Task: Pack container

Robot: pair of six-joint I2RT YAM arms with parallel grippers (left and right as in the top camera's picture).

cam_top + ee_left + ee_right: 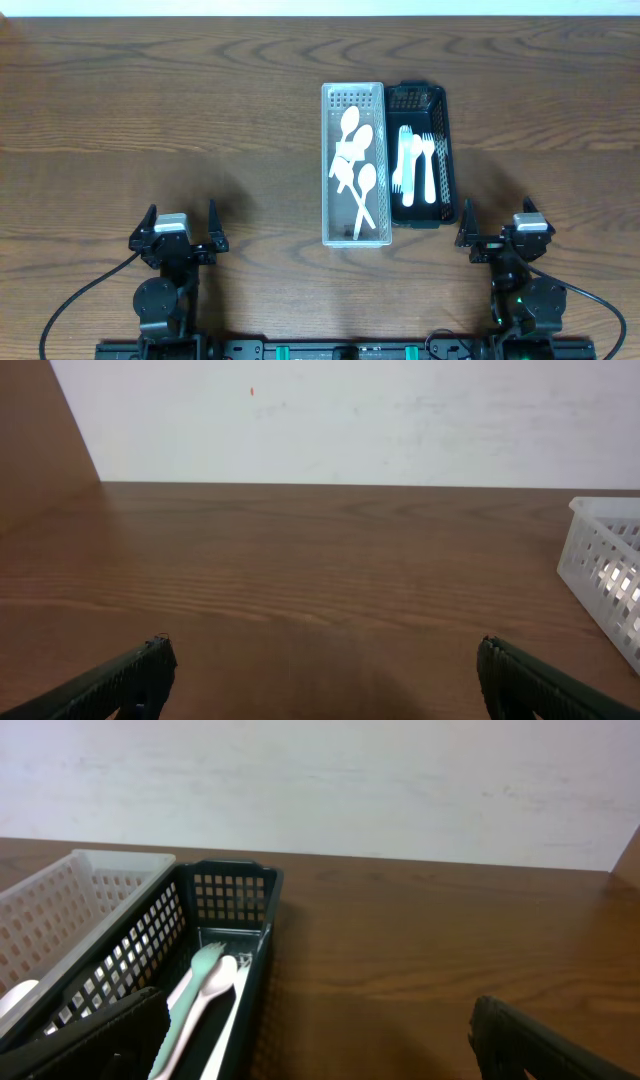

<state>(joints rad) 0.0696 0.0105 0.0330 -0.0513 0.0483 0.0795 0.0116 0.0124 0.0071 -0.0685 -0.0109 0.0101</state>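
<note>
Broadly, the wooden counter [150, 120] carries only two long baskets, set side by side at its middle with their long walls touching. The white basket [325, 160] is the longer one and lies on the left; the black basket [449, 150] lies on the right.

Inside the white basket is a loose pile of pale spoons [355, 160], crossing one another so that I cannot count them surely. Inside the black basket lie a few forks [415, 165], roughly in line with its length. No cutlery shows on the bare wood in any view.

Judging from that, the sorting looks either finished or not begun: every piece already sits in a basket. Which basket counts as the container to pack is not clear from the task line. If pieces must go from one basket to the other, all of that is left to do.

Both arms sit at the near edge, the right one close beside the black basket. The left tool [325, 660] is spread wide with nothing between its fingers. The right tool [315, 1030] is likewise wide and empty, facing the bare wood to the right of the black basket.
</note>
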